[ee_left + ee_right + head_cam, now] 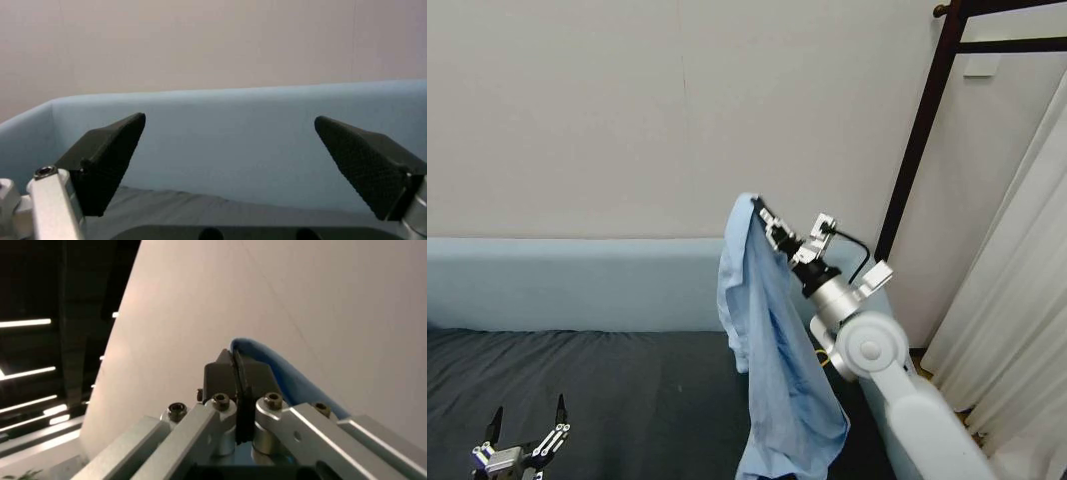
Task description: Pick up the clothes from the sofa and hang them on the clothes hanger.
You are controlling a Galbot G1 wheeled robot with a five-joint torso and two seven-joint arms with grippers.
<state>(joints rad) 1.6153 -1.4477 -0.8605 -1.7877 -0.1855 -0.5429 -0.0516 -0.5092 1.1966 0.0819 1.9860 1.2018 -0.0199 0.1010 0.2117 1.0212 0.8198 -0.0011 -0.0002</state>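
No readable text, label, brand, number or sign appears on anything here.

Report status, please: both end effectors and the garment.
Right end effector shut on blue shirt, hanging over sofa. Left end effector open, low over seat. Dark rack at right, unobstructed.

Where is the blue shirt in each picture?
Head view: the blue shirt hangs in the middle, pinched at its top by the right gripper.
Left wrist view: the open left gripper faces the sofa backrest instead.
Right wrist view: a fold of the blue shirt pokes out of the right gripper.
Shared landmark: the plain pale wall behind.
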